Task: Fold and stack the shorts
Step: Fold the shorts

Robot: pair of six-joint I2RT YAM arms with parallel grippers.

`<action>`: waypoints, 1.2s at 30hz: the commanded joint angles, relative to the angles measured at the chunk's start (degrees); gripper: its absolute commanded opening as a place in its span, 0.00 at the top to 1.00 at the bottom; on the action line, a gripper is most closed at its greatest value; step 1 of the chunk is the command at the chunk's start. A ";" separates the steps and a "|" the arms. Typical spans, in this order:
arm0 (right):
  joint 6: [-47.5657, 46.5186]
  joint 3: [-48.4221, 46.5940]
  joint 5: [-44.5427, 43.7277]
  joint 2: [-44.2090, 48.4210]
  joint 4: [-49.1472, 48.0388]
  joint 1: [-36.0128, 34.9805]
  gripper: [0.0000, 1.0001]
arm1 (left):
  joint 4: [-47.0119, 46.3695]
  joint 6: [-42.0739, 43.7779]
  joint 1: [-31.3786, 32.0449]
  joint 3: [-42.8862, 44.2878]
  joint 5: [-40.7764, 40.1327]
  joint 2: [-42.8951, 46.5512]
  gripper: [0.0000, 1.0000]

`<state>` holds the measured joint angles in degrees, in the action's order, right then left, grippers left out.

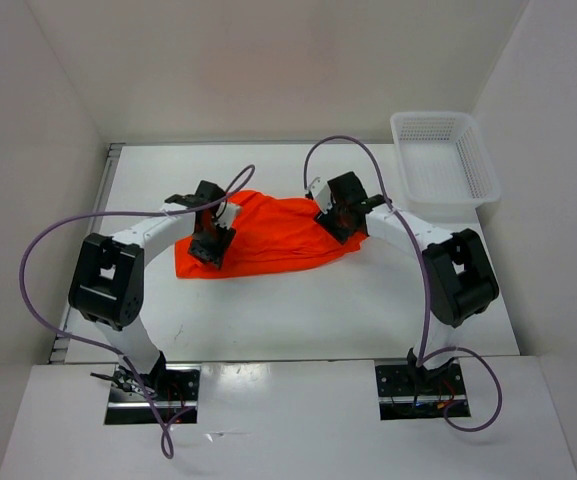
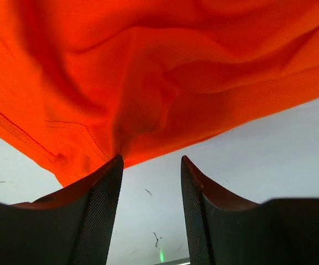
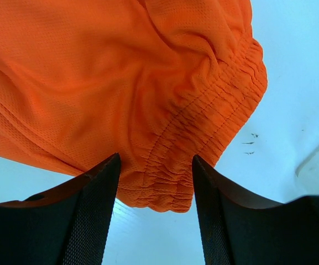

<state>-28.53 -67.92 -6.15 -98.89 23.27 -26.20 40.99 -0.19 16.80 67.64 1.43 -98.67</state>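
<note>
The shorts (image 1: 273, 235) lie spread and rumpled across the middle of the bench (image 1: 298, 315), well apart from the white basket (image 1: 433, 116) in the far right corner. They are not yet folded: both wrist views show loose ridges and creases in the cloth.

The left gripper (image 1: 211, 242) hangs over the left end of the shorts with its jaws parted. In the left wrist view the lower edge of the cloth reaches just to the tip of one finger (image 2: 101, 204), and bare bench shows through the gap, so nothing is pinched. The right gripper (image 1: 336, 215) sits over the right end, likewise parted. The gathered waistband (image 3: 203, 121) runs down into the gap between its fingers without being clamped.

I judge this to be the start of the fold, with the two arms lining up for a grasp on opposite ends. The next move calls for each gripper to go lower and a little forward, so that cloth lies properly between the jaws, and then to close. The left one looks less well placed, having only an edge at hand. The fabric seems thin and slack, so a shallow pinch may catch a single layer or slip off.
</note>
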 commanded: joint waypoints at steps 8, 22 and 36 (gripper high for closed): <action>-2.23 3.76 0.18 3.18 -0.42 0.27 0.39 | -6.36 0.19 1.40 -0.93 -11.45 -1.79 0.46; -6.01 6.65 -0.35 2.65 -1.47 0.27 0.39 | -6.98 0.19 3.77 -0.32 -19.44 -5.22 0.98; -8.20 7.72 -0.26 0.28 -2.52 0.27 0.39 | -3.56 0.19 3.77 4.89 -34.92 3.48 1.00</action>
<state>-35.73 -61.06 -6.20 -98.30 21.74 -26.09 35.38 -0.12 20.71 73.80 -28.62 -98.28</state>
